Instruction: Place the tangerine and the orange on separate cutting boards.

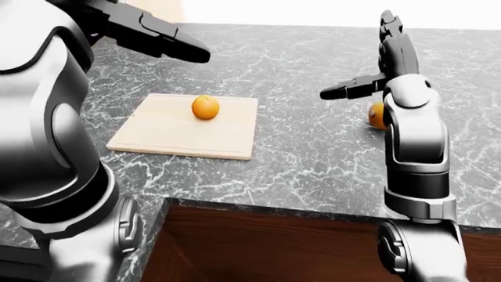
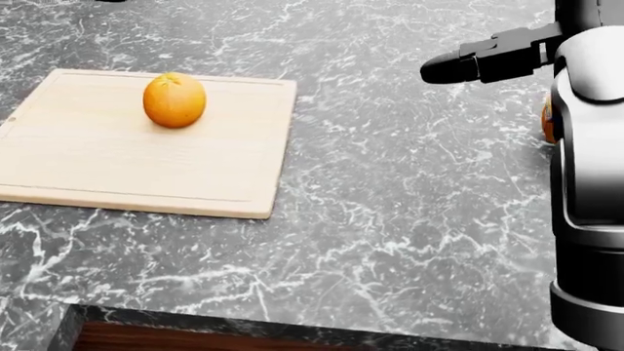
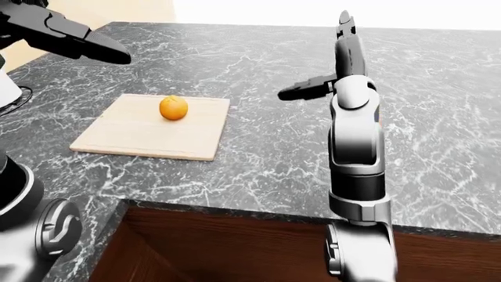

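A round orange fruit (image 1: 205,107) sits on a pale wooden cutting board (image 1: 168,138) on the dark marble counter, left of centre. A second orange fruit (image 1: 376,114) lies on the bare counter at the right, mostly hidden behind my right forearm; a sliver of it shows in the head view (image 2: 547,121). I cannot tell which fruit is the tangerine. My right hand (image 1: 356,54) is open and raised above the counter, up and left of the second fruit, with one finger pointing left. My left hand (image 1: 168,41) is open and empty, up and left of the board.
Only one cutting board is in view. The counter's near edge (image 1: 313,210) drops to a brown wooden cabinet face (image 1: 266,249). My right arm (image 1: 415,153) stands upright at the right, between the camera and the second fruit.
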Robot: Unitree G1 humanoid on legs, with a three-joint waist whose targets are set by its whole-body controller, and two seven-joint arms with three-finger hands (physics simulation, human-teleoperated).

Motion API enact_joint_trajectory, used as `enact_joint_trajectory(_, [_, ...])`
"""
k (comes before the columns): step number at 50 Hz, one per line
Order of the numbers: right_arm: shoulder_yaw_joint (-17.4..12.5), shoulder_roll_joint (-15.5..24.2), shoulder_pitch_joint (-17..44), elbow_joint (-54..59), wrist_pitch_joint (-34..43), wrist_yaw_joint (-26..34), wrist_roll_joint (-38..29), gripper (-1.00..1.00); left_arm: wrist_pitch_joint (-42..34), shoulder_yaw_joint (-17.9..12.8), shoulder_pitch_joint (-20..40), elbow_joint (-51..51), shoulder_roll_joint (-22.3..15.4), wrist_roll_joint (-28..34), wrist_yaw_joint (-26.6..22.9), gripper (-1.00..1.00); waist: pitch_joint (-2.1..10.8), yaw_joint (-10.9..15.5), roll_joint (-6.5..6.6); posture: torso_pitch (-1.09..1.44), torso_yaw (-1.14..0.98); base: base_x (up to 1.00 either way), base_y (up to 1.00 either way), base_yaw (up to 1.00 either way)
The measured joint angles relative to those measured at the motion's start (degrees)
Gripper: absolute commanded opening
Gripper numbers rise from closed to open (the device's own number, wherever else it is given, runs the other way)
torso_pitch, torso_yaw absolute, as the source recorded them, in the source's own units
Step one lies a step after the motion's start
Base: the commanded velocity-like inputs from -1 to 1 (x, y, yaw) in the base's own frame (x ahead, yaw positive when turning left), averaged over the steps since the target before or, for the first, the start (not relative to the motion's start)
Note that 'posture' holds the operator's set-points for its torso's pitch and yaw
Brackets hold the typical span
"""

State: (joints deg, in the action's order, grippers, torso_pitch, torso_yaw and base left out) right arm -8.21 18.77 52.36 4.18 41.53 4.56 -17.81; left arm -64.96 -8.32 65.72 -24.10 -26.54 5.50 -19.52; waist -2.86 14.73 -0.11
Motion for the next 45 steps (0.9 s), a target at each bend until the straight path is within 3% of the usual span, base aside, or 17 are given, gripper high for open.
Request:
enact_joint_trajectory(4, [-2.12, -0.54, -0.68, -0.74, 0.48, -1.05, 2.81, 1.0, -0.07, -0.13, -0.03, -0.36, 0.12, 0.01, -0.04, 1.0, -0.22, -1.93, 0.0, 0.0, 0.06, 0.0, 0.0, 0.0])
enact_joint_trajectory(8, [-2.43, -0.25, -1.42, -0.46, -2.03, -2.8, 5.93, 1.0, 0.21, -0.3, -0.39, -0.18, 0.32, 0.11, 0.16, 1.0, -0.43, -4.32, 0.06, 0.0, 0.04, 0.0, 0.0, 0.0])
enact_joint_trajectory(11, [-0.64, 0.42, -2.46, 0.28, -4.09, -3.26, 6.78, 1.0, 0.3, -0.07, -0.69, -0.08, 0.44, 0.12, 0.28, 1.0, -0.49, -6.41, -0.02, 0.0, 0.03, 0.0, 0.0, 0.0])
enact_joint_trajectory(18, [-0.46, 0.34, -3.16, 3.18, -3.65, -3.3, 8.34, 1.0, 0.24, 0.09, -0.95, -0.44, 0.52, 0.27, -0.06, 1.0, -1.05, -11.24, -0.02, 0.0, 0.0, 0.0, 0.0, 0.0])
enact_joint_trajectory(24, [-0.17, 0.18, -0.81, 5.9, -4.24, -3.29, 8.02, 1.0, -0.14, -0.01, -0.37, 0.27, 0.69, 0.23, 0.22, 1.0, -0.89, -13.81, 0.13, 0.0, 0.0, 0.0, 0.0, 0.0])
enact_joint_trajectory(45, [2.55, -2.92, 7.87, 27.64, -15.86, -3.57, 9.58, 1.0, 0.33, -0.24, -0.47, 0.32, 0.53, -0.26, 1.07, 1.0, -0.7, -14.72, -0.07, 0.0, 0.0, 0.0, 0.0, 0.0])
